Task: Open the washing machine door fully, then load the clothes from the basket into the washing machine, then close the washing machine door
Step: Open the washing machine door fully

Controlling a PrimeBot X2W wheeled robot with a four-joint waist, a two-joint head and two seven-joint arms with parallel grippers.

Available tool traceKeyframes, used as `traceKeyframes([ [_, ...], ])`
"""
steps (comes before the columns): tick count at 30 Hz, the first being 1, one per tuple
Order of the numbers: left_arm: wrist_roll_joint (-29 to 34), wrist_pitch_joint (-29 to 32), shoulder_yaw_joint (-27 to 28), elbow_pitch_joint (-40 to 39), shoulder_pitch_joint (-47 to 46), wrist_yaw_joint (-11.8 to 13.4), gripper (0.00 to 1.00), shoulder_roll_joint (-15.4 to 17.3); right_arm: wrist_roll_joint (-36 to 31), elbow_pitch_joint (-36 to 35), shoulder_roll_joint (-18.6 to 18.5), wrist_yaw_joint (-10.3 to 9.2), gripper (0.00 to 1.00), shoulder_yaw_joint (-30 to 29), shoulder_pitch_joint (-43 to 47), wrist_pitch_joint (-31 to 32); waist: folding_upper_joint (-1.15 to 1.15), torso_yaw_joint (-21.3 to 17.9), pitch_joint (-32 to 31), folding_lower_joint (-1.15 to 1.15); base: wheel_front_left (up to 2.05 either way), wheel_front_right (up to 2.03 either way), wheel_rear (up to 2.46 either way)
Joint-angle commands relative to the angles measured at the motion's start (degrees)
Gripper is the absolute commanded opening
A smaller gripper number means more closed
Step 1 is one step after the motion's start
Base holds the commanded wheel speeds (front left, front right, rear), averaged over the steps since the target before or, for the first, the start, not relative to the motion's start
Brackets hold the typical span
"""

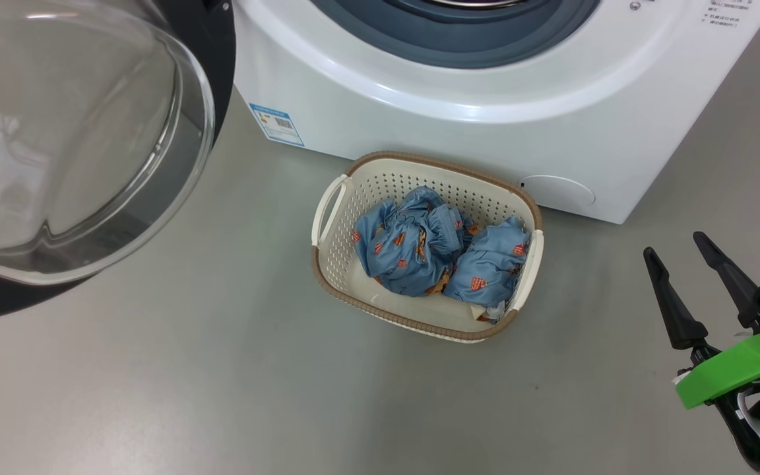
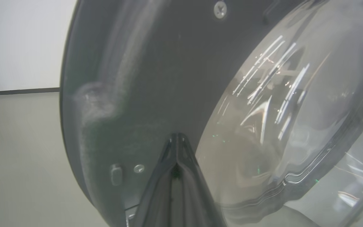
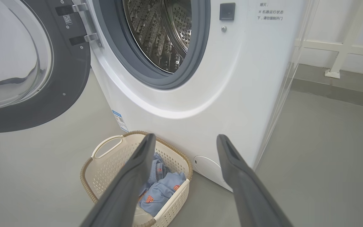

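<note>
**The left claw (image 2: 176,136) shut and empty, nose to the door**

Its closed fingers point at the dark inner rim of the large round, glass-bowled black washing machine door (image 2: 169,78), apparently to push it wider; whether they touch it I cannot tell. The door stands swung out at the head view's upper left. At lower right the right claw (image 1: 673,243) hangs spread and empty, likely readied for the light blue printed clothes (image 1: 433,251) heaped in the cream perforated plastic basket (image 1: 327,264) at centre, just before the big white front-loading washing machine (image 1: 485,125).
</note>
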Motion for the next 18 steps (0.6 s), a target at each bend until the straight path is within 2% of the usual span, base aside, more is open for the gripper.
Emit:
traceKeyframes([
  [1, 0.51, -0.40, 2.55, -0.62, -1.28, -0.96, 0.00, 3.60, 0.26, -0.93, -0.93, 0.25, 1.00, 1.06, -0.91, -0.70, 0.00, 0.12, -0.61, -0.01, 0.00, 0.00, 0.00],
  [7, 1.91, -0.40, 4.93, -2.73, 2.47, -4.42, 0.00, 0.37, 0.62, -0.48, 0.44, 0.25, 1.00, 0.85, 0.43, -0.70, 0.00, 0.42, -4.01, -0.01, 0.00, 0.00, 0.00],
  [14, 4.47, -0.40, 6.58, -8.88, 7.72, -6.00, 0.00, -3.01, 0.76, -0.48, 1.59, 0.25, 1.00, 0.47, 2.13, -0.70, 0.00, 0.38, -7.10, -0.01, 0.00, 0.00, 0.00],
  [18, 6.59, -0.40, 6.92, -14.59, 12.09, -6.60, 0.00, -6.60, 0.82, -0.53, 2.66, 0.25, 1.00, 0.10, 3.24, -0.70, 0.00, -0.31, -9.25, -0.01, 0.00, 0.00, 0.00],
])
